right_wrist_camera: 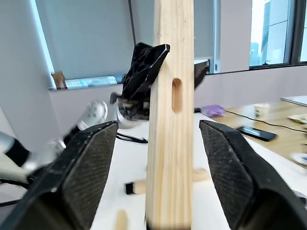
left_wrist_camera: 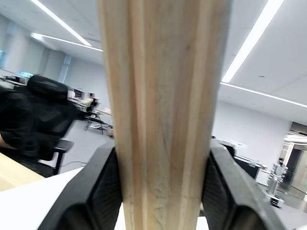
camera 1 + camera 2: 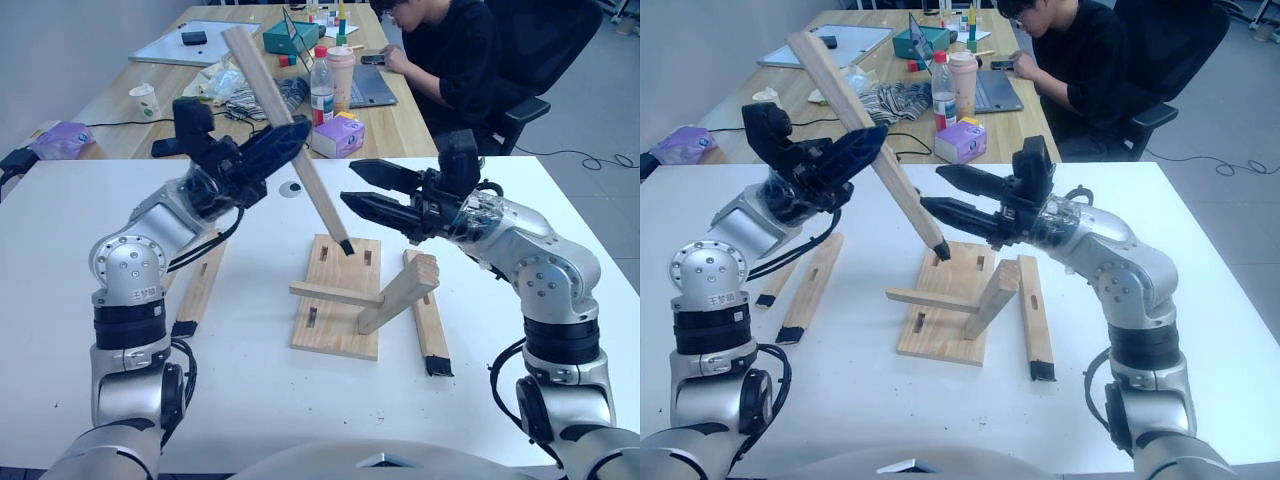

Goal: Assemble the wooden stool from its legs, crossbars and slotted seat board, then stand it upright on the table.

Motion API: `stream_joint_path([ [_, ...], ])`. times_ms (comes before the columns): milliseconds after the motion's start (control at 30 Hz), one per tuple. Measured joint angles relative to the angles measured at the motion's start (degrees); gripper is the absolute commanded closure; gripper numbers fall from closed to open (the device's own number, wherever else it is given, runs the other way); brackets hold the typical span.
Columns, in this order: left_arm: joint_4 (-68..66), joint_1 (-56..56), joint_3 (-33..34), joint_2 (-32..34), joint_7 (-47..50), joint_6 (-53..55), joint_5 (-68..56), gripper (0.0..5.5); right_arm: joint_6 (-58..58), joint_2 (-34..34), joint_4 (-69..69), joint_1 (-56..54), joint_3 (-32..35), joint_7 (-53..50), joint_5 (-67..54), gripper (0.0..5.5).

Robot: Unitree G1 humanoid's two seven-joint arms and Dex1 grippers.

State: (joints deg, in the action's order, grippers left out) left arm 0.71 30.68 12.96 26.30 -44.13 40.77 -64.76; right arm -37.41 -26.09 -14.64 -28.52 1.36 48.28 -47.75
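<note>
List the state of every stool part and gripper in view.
Left gripper: shut on the held leg.
Right gripper: open, close to the held leg without touching.
Held leg: tilted, capped end above the seat board.
Seat board: flat on the table.
Leg with crossbar: joined, standing in the seat board.
Loose right leg: flat, beside the board.
Loose left leg: flat on the table.

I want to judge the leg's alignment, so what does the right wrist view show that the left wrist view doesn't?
Right wrist, not left: the leg's slot, the open right gripper just short of it, and the white table. Left wrist, not right: ceiling lights and a black office chair. Both: the leg and the left gripper clamped on it.
</note>
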Motion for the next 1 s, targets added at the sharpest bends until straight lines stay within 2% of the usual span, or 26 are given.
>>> stream_joint_path([
  [167, -9.14, -4.74, 0.62, 1.05, -8.39, -1.62, 5.15, 3.47, 4.19, -1.93, 9.19, -0.98, 3.46, 1.51, 4.13, 2.37],
  [400, -14.32, -12.56, -1.14, -1.67, -16.14, -4.29, 11.11, 3.47, 7.4, -1.83, 17.92, -2.93, 5.42, 2.05, 7.96, 2.37],
  [667, -19.79, -12.46, -3.21, -1.66, -23.18, -9.78, 16.74, 3.47, 7.93, -1.53, 20.8, -4.16, 5.25, 3.53, 9.65, 2.37],
  [867, -18.5, -12.98, -3.45, -1.87, -23.48, -5.19, 16.33, 3.48, 7.93, -1.33, 20.64, -4.16, 5.16, 3.65, 9.69, 2.37],
  [1000, -18.24, -13.29, -3.84, -1.81, -24.72, -6.23, 17.6, 3.48, 7.92, -1.31, 20.28, -4.14, 5.15, 3.63, 9.69, 2.37],
])
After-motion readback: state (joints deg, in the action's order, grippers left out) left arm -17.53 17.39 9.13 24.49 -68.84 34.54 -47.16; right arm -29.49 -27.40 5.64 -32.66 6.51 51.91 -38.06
